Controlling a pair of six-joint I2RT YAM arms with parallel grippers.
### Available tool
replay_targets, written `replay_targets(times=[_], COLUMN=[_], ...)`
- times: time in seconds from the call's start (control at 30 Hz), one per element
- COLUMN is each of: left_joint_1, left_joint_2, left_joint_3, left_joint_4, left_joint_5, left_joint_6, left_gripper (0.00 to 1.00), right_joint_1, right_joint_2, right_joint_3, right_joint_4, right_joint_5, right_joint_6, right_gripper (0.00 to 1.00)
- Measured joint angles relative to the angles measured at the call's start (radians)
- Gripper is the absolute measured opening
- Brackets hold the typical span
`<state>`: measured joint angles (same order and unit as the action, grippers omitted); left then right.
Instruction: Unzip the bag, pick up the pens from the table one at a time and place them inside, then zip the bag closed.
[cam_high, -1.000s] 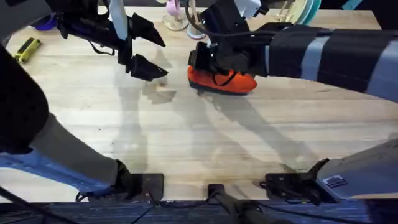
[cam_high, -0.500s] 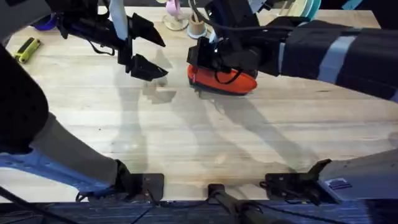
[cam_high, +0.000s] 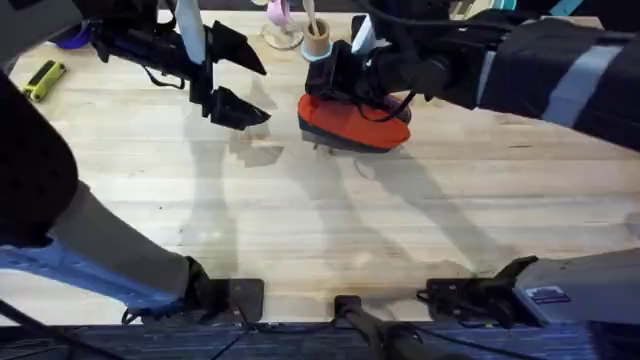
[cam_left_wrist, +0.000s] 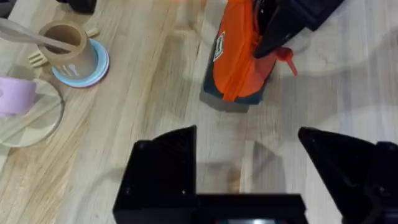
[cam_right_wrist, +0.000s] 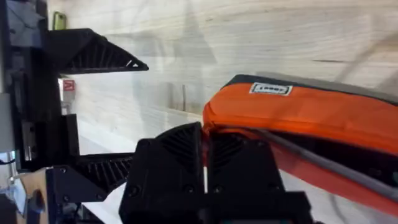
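The oval orange fabric pouch with a dark navy lower edge (cam_high: 352, 124) lies on the pale plank wooden surface (cam_high: 330, 220), directly under the right tool (cam_high: 345, 85). In the right wrist view the pouch (cam_right_wrist: 311, 124) sits just past the black fingertips, its mouth gaping along the upper edge, with a slim dark rod-like shape (cam_right_wrist: 323, 163) lying inside the opening — whether that is the pen cannot be told. The right tool (cam_right_wrist: 204, 146) is clenched, its two fingers pressed together at the pouch's zipper end; what exactly lies between them cannot be made out. A small white label (cam_right_wrist: 271, 89) shows on the orange side.

In the left wrist view the pouch (cam_left_wrist: 239, 59) stands ahead of the left tool (cam_left_wrist: 249, 155), well apart from it, with a small orange-red pull tab (cam_left_wrist: 286, 59) sticking out beside the right tool's dark fingers. The left tool (cam_high: 235, 75) is released — its two black fingers spread wide over bare wood, grasping nothing.

Beyond the pouch, near the right tool, stands a tan cylindrical cup on a pale blue coaster (cam_left_wrist: 71, 53), with a pale stick leaning in it, and beside that a pink object on a clear round stand (cam_left_wrist: 25, 106). Far off at the surface's edge, beyond the left arm, lies a stubby yellow-and-black tool (cam_high: 44, 78).
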<state>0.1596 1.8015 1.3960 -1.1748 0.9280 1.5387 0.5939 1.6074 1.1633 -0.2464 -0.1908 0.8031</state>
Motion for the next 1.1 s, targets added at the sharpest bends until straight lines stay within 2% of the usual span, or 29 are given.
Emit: replay_targets(times=[0.17,0.2,0.23,0.4,0.73,1.1], left_joint_1=[0.0,0.0,0.0,-0.011,-0.118,-0.185], left_joint_2=[0.047,0.106,0.123,0.163,0.165,0.165], left_joint_3=[0.0,0.0,0.0,0.0,0.0,0.0], left_joint_4=[0.0,0.007,0.012,0.023,0.095,0.139], left_joint_5=[0.074,0.134,0.153,0.204,0.223,0.139], left_joint_6=[0.0,0.0,0.0,0.0,0.0,0.0], left_gripper=[0.994,0.994,0.994,0.993,0.993,0.991], right_joint_1=[-0.002,-0.002,-0.002,-0.002,-0.002,-0.002], right_joint_2=[-0.002,-0.002,-0.002,-0.002,-0.002,-0.002], right_joint_3=[0.0,0.0,0.0,0.0,0.0,0.0], right_joint_4=[-0.001,-0.001,-0.001,-0.001,0.0,0.001], right_joint_5=[-0.012,-0.013,-0.013,-0.015,-0.016,-0.016], right_joint_6=[0.005,0.005,0.005,0.005,0.005,0.005], right_gripper=[0.032,0.032,0.032,0.032,0.032,0.031])
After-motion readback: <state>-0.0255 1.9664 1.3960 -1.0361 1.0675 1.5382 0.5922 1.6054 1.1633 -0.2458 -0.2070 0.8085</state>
